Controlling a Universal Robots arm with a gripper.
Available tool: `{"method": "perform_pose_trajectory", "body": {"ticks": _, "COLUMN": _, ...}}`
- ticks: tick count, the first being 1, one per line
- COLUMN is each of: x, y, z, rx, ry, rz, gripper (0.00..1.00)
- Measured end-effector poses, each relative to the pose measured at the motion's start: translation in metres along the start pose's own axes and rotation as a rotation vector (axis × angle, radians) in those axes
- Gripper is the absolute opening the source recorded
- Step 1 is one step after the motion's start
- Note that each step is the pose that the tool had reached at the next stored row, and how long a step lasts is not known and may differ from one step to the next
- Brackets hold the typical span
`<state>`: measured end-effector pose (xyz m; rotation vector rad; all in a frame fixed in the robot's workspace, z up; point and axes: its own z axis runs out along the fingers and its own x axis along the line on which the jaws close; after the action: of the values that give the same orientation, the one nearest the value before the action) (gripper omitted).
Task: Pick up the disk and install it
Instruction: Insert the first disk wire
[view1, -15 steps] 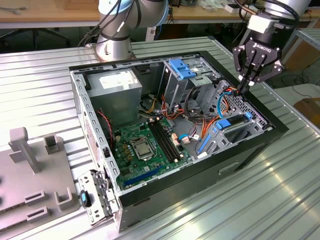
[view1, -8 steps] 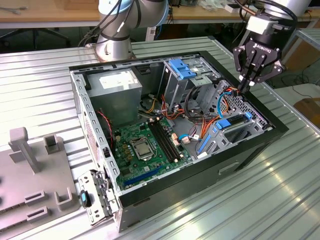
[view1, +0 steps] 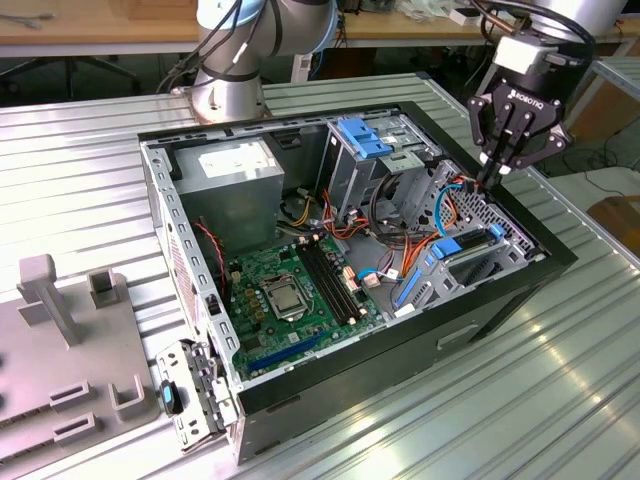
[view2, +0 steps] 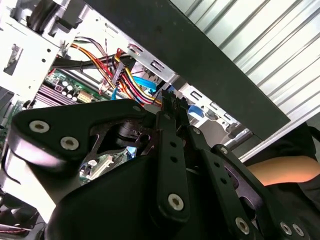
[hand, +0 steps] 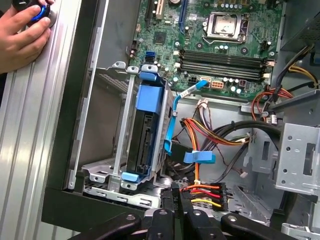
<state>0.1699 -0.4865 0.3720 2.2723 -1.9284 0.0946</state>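
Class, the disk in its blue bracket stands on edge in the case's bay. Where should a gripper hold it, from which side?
Probably pinch the disk across its thin exposed edge, on the blue bracket, coming through the case's open side: the bay's metal wall and a blue cable crowd its flat faces.

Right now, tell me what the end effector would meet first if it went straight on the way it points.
Probably the case's perforated metal wall just ahead of the end effector, beside the disk; depth is unclear.
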Motion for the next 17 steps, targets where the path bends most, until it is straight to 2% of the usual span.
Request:
{"method": "perform_pose_trajectory", "body": {"ticks": 1, "x": 0.0032, "y": 0.0016, "z": 0.0006, "rx": 0.0002, "ry": -0.0001, "rz": 0.0, "gripper": 0.16}}
{"method": "perform_pose_trajectory", "body": {"ticks": 4, "x": 0.0033, "y": 0.0078, "z": 0.0018, "rx": 0.0028, "ry": -0.0001, "rz": 0.0, "gripper": 0.16}}
{"method": "perform_pose_trajectory", "body": {"ticks": 9, "x": 0.0026, "y": 0.0082, "z": 0.0059, "rx": 0.0036, "ry": -0.001, "rz": 0.025, "gripper": 0.16}}
{"method": "perform_pose_trajectory", "body": {"ticks": 10, "x": 0.0028, "y": 0.0082, "z": 0.006, "rx": 0.004, "ry": -0.003, "rz": 0.027, "gripper": 0.16}}
{"method": "perform_pose_trajectory", "body": {"ticks": 11, "x": 0.0029, "y": 0.0081, "z": 0.0062, "rx": 0.0061, "ry": -0.0099, "rz": 0.027, "gripper": 0.16}}
{"method": "perform_pose_trajectory", "body": {"ticks": 13, "x": 0.0041, "y": 0.0087, "z": 0.0065, "rx": 0.0145, "ry": -0.0307, "rz": 0.027, "gripper": 0.16}}
{"method": "perform_pose_trajectory", "body": {"ticks": 14, "x": 0.0053, "y": 0.0091, "z": 0.0067, "rx": 0.0187, "ry": -0.0372, "rz": 0.027, "gripper": 0.16}}
{"method": "perform_pose_trajectory", "body": {"ticks": 17, "x": 0.0111, "y": 0.0108, "z": 0.0077, "rx": 0.0302, "ry": -0.0478, "rz": 0.028, "gripper": 0.16}}
